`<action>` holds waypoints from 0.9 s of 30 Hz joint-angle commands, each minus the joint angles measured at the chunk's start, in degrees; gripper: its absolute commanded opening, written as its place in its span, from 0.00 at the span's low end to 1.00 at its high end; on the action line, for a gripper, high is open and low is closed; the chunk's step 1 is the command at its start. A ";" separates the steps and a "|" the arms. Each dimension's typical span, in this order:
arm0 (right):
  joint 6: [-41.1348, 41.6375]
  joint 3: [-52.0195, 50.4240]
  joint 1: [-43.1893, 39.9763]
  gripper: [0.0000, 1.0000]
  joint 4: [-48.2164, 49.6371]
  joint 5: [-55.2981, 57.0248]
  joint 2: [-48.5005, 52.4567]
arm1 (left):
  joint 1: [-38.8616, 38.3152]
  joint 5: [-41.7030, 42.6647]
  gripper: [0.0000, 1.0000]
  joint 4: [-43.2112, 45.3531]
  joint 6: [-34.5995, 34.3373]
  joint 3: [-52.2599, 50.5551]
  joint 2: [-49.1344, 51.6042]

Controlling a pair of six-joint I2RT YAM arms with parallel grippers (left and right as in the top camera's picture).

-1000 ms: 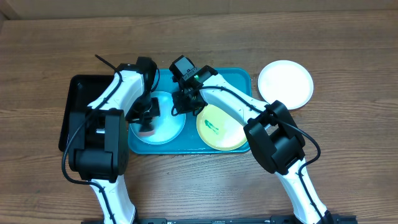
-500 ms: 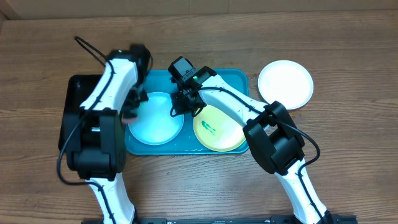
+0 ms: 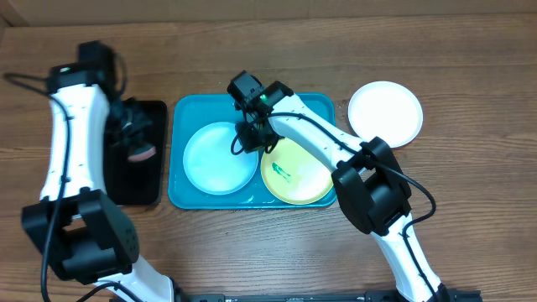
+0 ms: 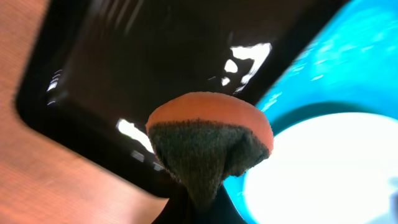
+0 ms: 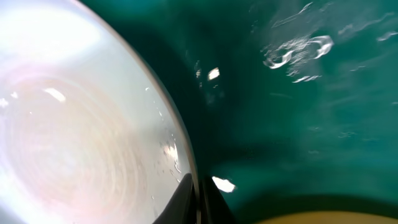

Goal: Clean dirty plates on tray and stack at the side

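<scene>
Left tool (image 3: 136,141), gripping sponge (image 4: 208,134), swung over black tray (image 3: 138,189) — right tool (image 3: 249,141) pinches turquoise tray's (image 3: 178,195) blue plate (image 3: 214,164)

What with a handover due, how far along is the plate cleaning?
Done: the white plate sits on the table beside the tray, looking clean. In hand: the right gripper seems to pinch the rim of the light blue plate; the left gripper holds the sponge over the black tray. Left: the yellow plate shows a green smear, and nothing is stacked.
</scene>
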 commanded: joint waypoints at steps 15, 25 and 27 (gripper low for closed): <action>-18.84 8.35 15.74 0.04 -4.37 60.72 -17.51 | 10.69 10.58 0.04 -1.57 7.52 0.17 -0.07; -35.01 8.35 22.75 0.04 -0.39 73.92 -17.51 | 10.69 11.72 0.04 -1.64 7.52 0.17 -0.07; -35.80 8.35 22.95 0.04 -0.02 74.10 -17.51 | 10.69 11.82 0.04 -1.64 7.52 0.17 -0.07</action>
